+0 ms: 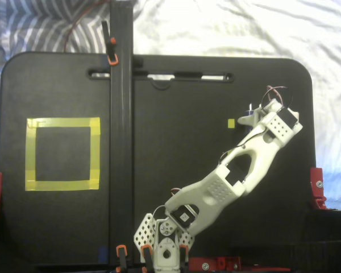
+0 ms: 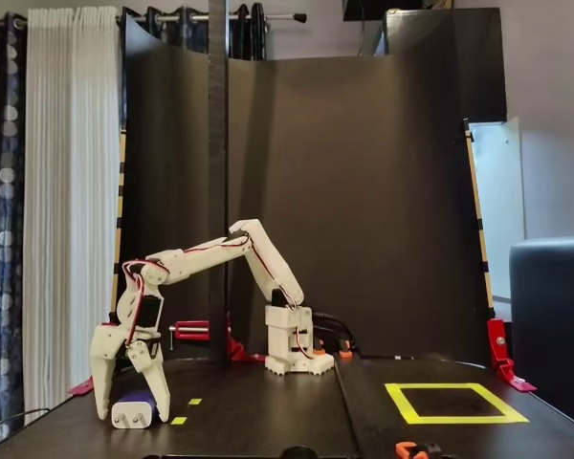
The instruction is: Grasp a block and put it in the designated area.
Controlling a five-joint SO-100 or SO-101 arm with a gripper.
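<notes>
In the side-on fixed view the block (image 2: 135, 410) lies on the black board (image 2: 268, 421) at the lower left of the frame, a small navy boxy plug with a pale end face toward the camera; the gripper (image 2: 129, 413) straddles it with its two white fingers spread wide, one on each side, tips near the board, and whether either finger touches the block I cannot tell. In the top-down fixed view the arm's wrist covers the block at the right of the frame, beside a tiny yellow square (image 1: 231, 123); the designated area (image 1: 30, 152), a yellow tape outline, sits well apart at the left. The block looks rigid, light and smooth-sided, so likely a little slippery; its flat long flanks seem the best hold, away from any prongs.
</notes>
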